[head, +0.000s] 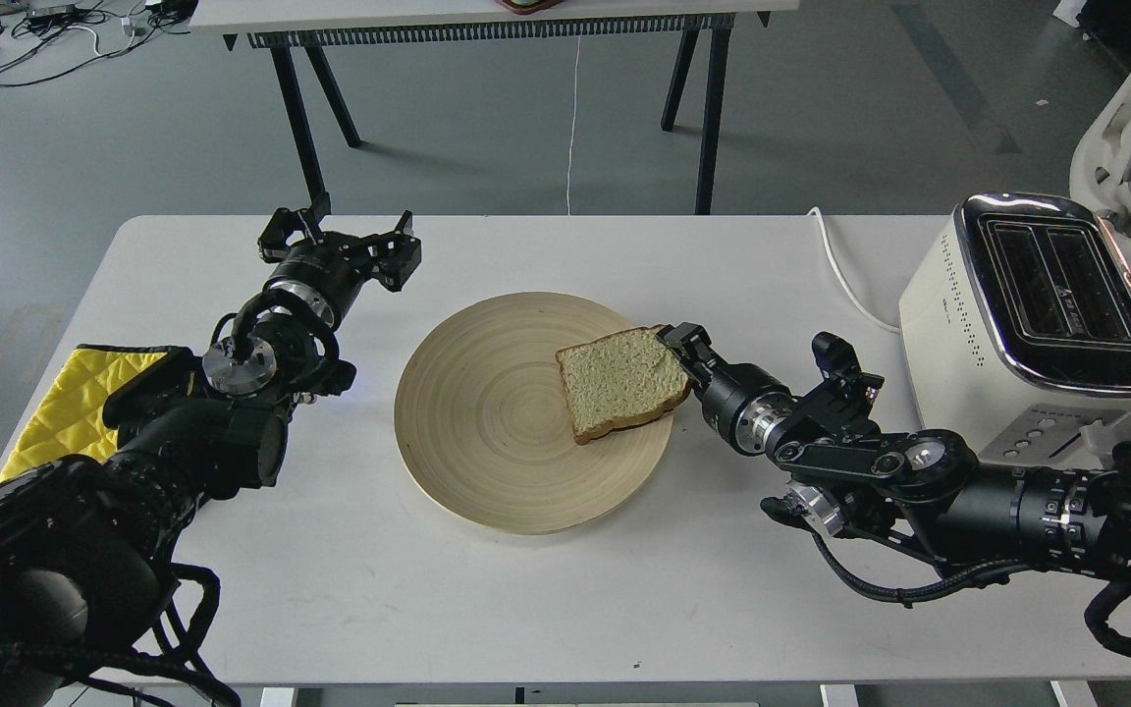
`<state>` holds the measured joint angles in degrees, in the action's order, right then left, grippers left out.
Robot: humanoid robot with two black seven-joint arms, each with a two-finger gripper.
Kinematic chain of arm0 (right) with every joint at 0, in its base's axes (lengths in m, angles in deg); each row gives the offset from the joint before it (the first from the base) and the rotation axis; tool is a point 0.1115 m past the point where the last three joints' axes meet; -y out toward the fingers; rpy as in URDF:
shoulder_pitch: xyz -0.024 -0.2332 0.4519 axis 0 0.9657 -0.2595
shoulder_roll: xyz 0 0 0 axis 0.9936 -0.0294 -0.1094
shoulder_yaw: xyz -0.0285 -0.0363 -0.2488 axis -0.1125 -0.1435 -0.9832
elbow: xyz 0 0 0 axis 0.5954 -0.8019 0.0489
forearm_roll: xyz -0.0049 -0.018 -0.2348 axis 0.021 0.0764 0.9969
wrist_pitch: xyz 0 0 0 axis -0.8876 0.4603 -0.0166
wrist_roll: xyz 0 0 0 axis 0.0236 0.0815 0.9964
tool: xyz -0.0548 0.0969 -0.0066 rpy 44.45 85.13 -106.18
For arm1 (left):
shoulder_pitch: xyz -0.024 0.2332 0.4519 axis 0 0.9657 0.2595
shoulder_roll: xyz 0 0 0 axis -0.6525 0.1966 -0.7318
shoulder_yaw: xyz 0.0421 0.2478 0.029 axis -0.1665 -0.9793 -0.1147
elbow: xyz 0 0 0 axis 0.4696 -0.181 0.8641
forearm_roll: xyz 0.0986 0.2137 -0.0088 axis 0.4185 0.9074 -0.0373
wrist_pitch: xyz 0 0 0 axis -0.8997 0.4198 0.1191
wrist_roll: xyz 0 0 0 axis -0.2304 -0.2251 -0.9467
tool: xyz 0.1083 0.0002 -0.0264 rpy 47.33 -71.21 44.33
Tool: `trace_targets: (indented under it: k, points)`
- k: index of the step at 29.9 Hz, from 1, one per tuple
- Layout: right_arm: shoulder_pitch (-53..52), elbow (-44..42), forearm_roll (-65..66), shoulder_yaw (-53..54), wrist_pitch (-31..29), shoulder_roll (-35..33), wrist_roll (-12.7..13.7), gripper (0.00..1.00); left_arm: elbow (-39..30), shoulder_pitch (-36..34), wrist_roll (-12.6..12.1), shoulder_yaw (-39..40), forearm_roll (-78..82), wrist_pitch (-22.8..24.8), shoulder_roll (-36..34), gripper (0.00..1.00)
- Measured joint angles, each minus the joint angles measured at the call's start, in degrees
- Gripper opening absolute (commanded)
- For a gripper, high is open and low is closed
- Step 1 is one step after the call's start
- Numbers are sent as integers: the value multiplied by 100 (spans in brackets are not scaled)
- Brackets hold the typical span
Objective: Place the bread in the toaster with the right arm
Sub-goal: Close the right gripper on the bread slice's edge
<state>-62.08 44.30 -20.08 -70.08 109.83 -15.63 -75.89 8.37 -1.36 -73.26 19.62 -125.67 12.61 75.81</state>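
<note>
The bread (pixel 619 381) lies on the right part of a round wooden plate (pixel 487 432), its right crust over the plate's rim. My right gripper (pixel 675 352) is at the bread's right edge, one finger lying over the crust; the other finger is hidden, so its closure is unclear. The cream-white toaster (pixel 958 314) stands at the table's right end, both slots empty, behind the right arm. My left gripper (pixel 340 234) is open and empty at the back left, apart from the plate.
A yellow cloth (pixel 65 403) lies at the table's left edge under my left arm. A white cable (pixel 840 265) runs from the toaster to the table's back edge. A white chair (pixel 1125 108) stands behind the toaster.
</note>
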Motion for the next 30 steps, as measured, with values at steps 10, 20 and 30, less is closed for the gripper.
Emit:
trace_targets:
  k: [10, 20, 30]
  points:
    - [-48, 60, -8, 54, 5, -12, -8, 19, 0, 0, 0, 0, 0, 0, 0, 100]
    - [-58, 119, 1, 151, 41, -25, -35, 12, 0, 2, 0, 0, 0, 0, 0, 100]
    - [-88, 112, 18, 560, 54, -36, -61, 12, 0, 2, 0, 5, 0, 0, 2, 100]
